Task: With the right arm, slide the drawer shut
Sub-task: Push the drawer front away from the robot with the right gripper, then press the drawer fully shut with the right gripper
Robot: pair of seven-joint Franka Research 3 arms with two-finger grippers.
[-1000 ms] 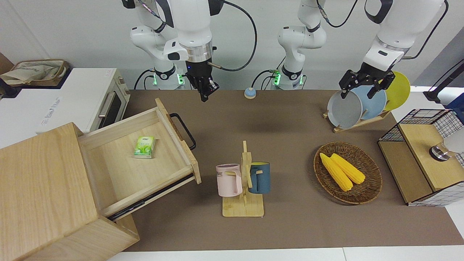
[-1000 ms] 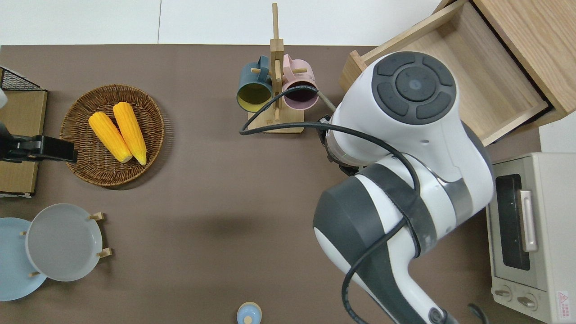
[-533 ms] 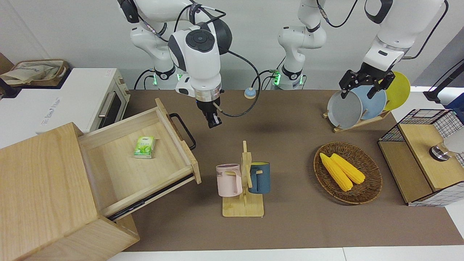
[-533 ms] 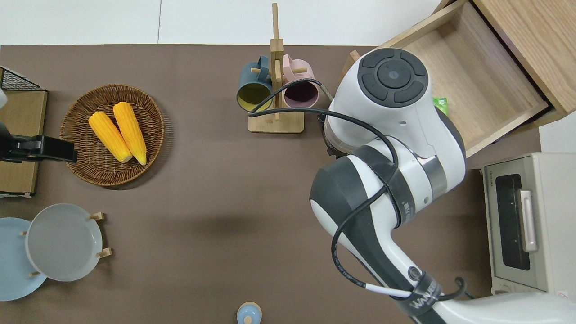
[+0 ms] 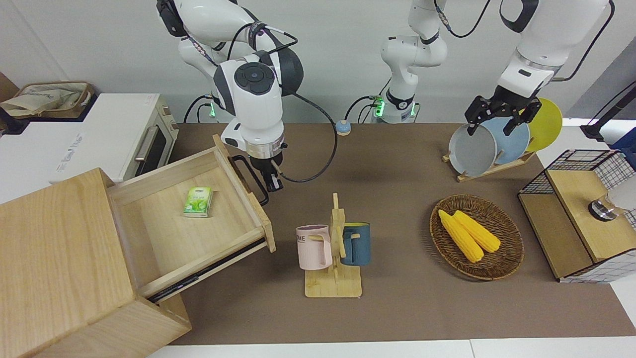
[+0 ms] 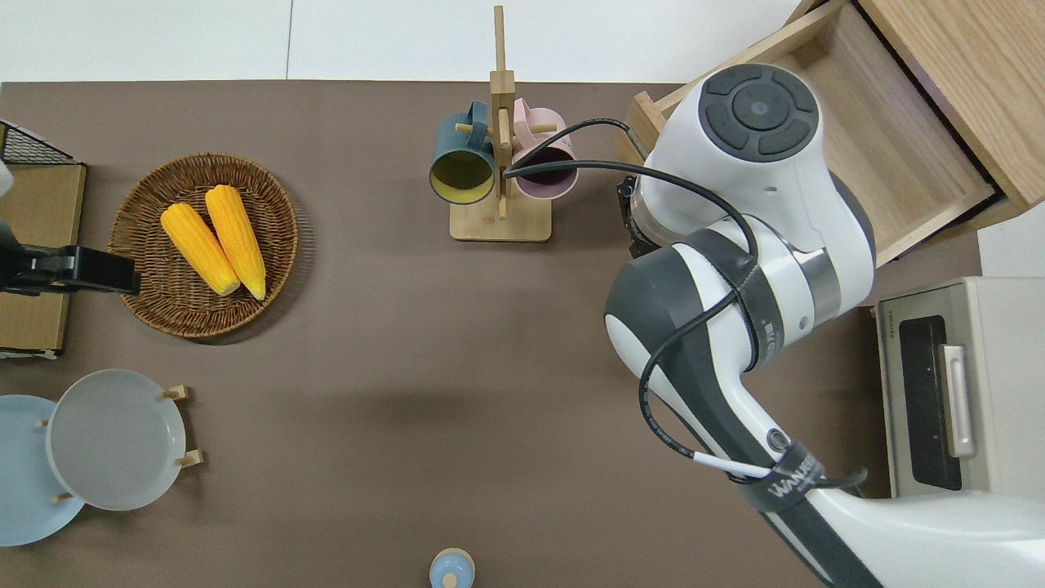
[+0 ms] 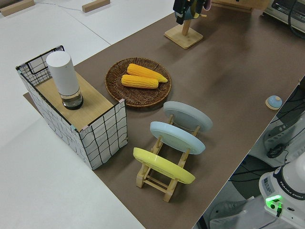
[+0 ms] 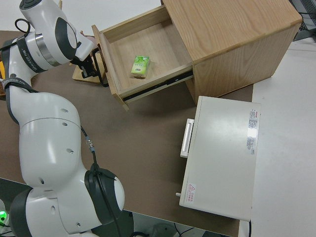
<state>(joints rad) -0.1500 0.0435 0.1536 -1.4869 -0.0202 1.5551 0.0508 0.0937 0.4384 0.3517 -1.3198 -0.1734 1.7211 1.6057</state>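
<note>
One drawer (image 5: 198, 219) standing fully open, right gripper (image 5: 272, 183) hanging just beside its handle (image 5: 252, 180).
Pale, smooth-wood tray is sticking out of its big box (image 5: 59, 258); flat front's long axis is facing the gripper, which is holding nothing, finger spacing unclear. Judged: push toward the box. Left arm is parked.

Brown table (image 5: 397, 169): wood box (image 5: 64, 268), mug rack (image 5: 334, 286), corn basket (image 5: 477, 237), plate rack (image 5: 489, 166), probably bell (image 5: 342, 127).

Brown table (image 5: 397, 164); white wall (image 5: 348, 30)
</note>
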